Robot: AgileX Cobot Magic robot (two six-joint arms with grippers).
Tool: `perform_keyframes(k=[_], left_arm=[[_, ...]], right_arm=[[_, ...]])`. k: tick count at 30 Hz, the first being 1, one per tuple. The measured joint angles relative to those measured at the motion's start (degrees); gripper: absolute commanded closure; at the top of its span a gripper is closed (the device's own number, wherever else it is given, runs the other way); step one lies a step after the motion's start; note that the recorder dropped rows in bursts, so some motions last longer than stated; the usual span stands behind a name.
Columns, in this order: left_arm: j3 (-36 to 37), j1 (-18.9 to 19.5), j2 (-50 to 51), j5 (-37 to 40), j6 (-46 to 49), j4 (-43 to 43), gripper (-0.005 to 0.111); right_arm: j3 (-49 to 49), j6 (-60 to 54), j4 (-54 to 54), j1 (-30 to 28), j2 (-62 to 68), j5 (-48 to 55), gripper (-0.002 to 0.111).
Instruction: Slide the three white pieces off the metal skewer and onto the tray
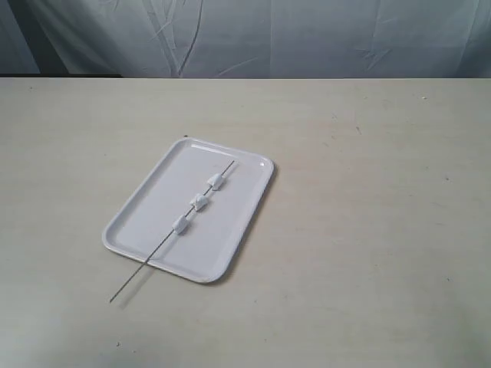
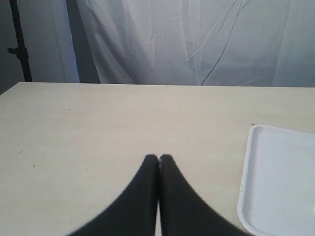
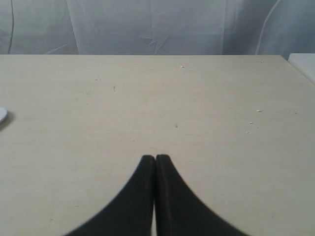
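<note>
Left end effector pressed together, over table, tray beside it, right end effector likewise closed

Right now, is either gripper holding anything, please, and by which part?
Nothing is held: the left gripper and right gripper have empty, shut jaws; the metal skewer lies across the tray.

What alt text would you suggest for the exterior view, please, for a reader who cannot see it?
A flat white rectangular tray lies on a pale beige table, with a thin grey metal skewer resting across it, threaded through three small white chunks. One end of the skewer juts past the tray's rim.
</note>
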Motion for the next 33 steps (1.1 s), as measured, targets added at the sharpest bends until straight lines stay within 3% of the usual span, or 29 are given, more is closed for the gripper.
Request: perform_keyframes(k=[8,10,15,17,20,22,23,27,30,33], left_arm=[[0.00,0.00,0.00,0.00,0.00,0.37,0.107],[0.00,0.00,0.00,-1.30,0.22,4.76,0.107],[0.12,-0.12,0.00,-13.59,0.34,7.77,0.107],[0.12,-0.12,0.00,-22.20,0.18,7.99,0.107],[0.24,-0.12,-0.12,-47.39,-3.46,9.06,0.107],[0.24,-0.12,-0.22,-60.25,-4.13,9.82,0.107],[-0.21,-0.12,-0.22,-62.48,-4.30,10.89,0.107],[-10.53,-0.12,-0.34,-61.87,-4.46,19.68,0.107],[-18.97,-0.12,0.15,-59.73,-6.44,22.03,0.093],[-28.34,-0.12,3.06,-40.36,-18.64,35.32,0.065]], right_arm=[[0.00,0.00,0.00,0.00,0.00,0.00,0.109],[0.00,0.00,0.00,0.00,0.00,0.00,0.109],[0.00,0.00,0.00,0.00,0.00,0.00,0.109],[0.00,0.00,0.00,0.00,0.00,0.00,0.109],[0.00,0.00,0.00,0.00,0.00,0.00,0.109],[0.00,0.00,0.00,0.00,0.00,0.00,0.109],[0.00,0.00,0.00,0.00,0.00,0.00,0.109],[0.00,0.00,0.00,0.00,0.00,0.00,0.109],[0.00,0.00,-3.97,0.00,0.00,-0.70,0.109],[0.00,0.00,-5.95,0.00,0.00,-10.18,0.109]])
